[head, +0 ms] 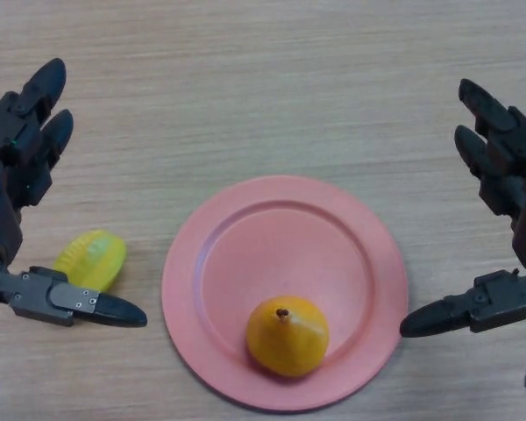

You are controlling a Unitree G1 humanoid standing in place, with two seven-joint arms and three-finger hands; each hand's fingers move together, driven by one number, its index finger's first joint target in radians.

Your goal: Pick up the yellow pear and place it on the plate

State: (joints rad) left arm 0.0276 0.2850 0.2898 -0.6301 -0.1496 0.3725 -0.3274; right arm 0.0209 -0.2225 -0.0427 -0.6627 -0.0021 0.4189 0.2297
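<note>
One yellow pear [287, 337] sits at six o'clock on one pink plate [245, 219], stem toward twelve. One yellow-green fruit [89, 258] lies on the bench [263, 79]; left hand [17, 158] and right hand [508, 175] both spread, empty.

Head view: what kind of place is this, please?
Probably a test or demo tabletop, not a real kitchen: a bare wooden table holding only a pink plate with a yellow pear on it and a small yellow-green fruit, with the left hand and right hand open beside them.
</note>
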